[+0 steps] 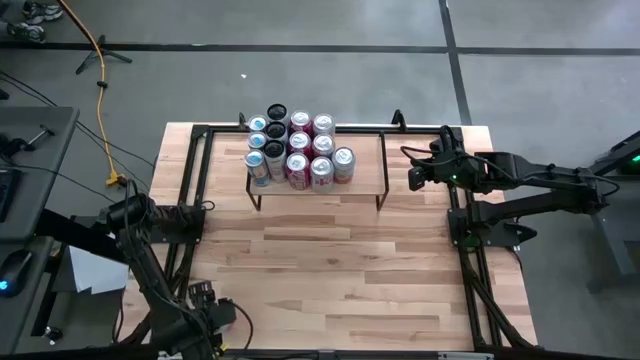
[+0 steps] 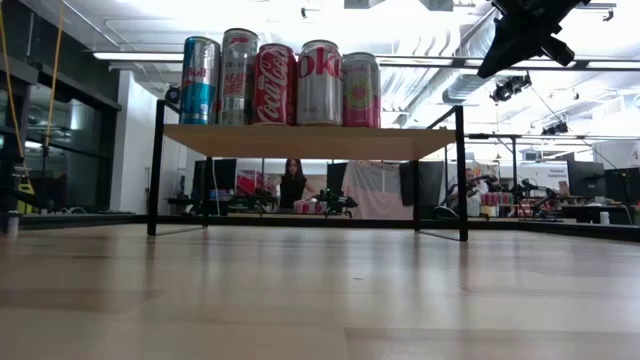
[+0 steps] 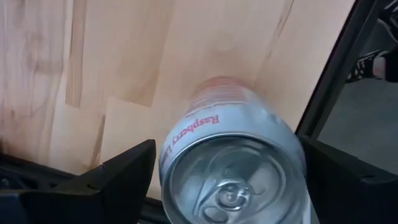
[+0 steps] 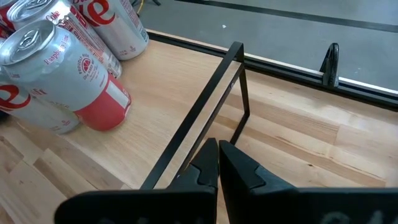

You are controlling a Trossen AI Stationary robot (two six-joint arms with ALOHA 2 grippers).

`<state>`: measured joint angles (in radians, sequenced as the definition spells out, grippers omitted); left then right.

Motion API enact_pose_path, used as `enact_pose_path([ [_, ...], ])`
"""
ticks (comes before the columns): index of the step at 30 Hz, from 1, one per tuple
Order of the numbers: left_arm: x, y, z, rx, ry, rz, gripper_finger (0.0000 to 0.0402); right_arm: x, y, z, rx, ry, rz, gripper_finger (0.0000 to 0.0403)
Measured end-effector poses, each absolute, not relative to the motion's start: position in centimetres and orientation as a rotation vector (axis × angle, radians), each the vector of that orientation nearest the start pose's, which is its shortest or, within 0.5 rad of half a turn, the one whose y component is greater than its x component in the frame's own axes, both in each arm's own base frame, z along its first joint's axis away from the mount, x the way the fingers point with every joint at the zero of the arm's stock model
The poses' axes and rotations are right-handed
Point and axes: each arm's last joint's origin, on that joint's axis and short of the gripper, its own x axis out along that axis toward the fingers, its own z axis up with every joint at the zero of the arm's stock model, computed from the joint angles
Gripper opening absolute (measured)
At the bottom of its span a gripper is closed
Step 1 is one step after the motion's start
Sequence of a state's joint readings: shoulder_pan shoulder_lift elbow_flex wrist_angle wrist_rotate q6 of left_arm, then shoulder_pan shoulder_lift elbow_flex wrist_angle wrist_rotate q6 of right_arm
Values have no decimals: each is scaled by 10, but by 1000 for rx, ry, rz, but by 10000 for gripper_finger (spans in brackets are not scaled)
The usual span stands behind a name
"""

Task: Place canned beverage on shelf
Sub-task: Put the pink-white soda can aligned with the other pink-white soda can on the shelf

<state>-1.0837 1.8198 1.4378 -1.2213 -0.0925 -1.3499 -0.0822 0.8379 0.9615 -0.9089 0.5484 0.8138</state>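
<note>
Closing on a silver raspberry-labelled can (image 3: 233, 168) between its two dark fingers (image 3: 121, 171) at the near-left corner of the counter (image 1: 340, 270), well apart from the shelf (image 1: 365, 160): left hand (image 1: 205, 300), spread wide around the can's body. Seen end-on in the left wrist view, pull-tab lid toward the camera, pale wood planks beyond it. Hard to make out in the high view, so probably hidden under the arm there.

Hovering just beside the shelf's right end, a little above its top: right hand (image 4: 217, 168), clenched tight, fingertips pressed together on nothing. Directly beyond those fingertips, the shelf's thin black end frame.

Standing upright on the left three quarters of the shelf: a tight cluster of cans (image 1: 297, 150), about a dozen, red, silver, blue and dark-topped, touching one another. Bare plank over the right quarter of the shelf. From the low view, five cans (image 2: 282, 82) in a row along the shelf's front edge, black rod legs below, a person seated far behind the shelf.
</note>
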Motion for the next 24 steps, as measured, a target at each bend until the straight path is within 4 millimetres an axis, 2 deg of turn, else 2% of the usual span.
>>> enact_pose_path([
  [2,159,-291,226,-162,1486,260,318,143,-27,324,563,483,-867,0],
  [4,162,-289,225,-171,1486,264,291,143,-27,324,564,485,-864,0],
  [8,166,-286,228,-167,1516,235,198,143,-26,324,561,498,-843,0],
  [10,168,-282,233,-181,1535,207,189,145,-25,325,543,513,-775,0],
  [12,169,-273,246,-203,1524,172,189,151,-23,331,508,503,-631,0],
  [15,173,-254,273,-263,1477,111,189,162,-18,345,509,413,-354,0],
  [19,182,-212,314,-366,1379,43,189,178,-9,363,534,257,-47,18],
  [24,202,-159,350,-442,1251,32,189,199,13,377,489,114,188,102],
])
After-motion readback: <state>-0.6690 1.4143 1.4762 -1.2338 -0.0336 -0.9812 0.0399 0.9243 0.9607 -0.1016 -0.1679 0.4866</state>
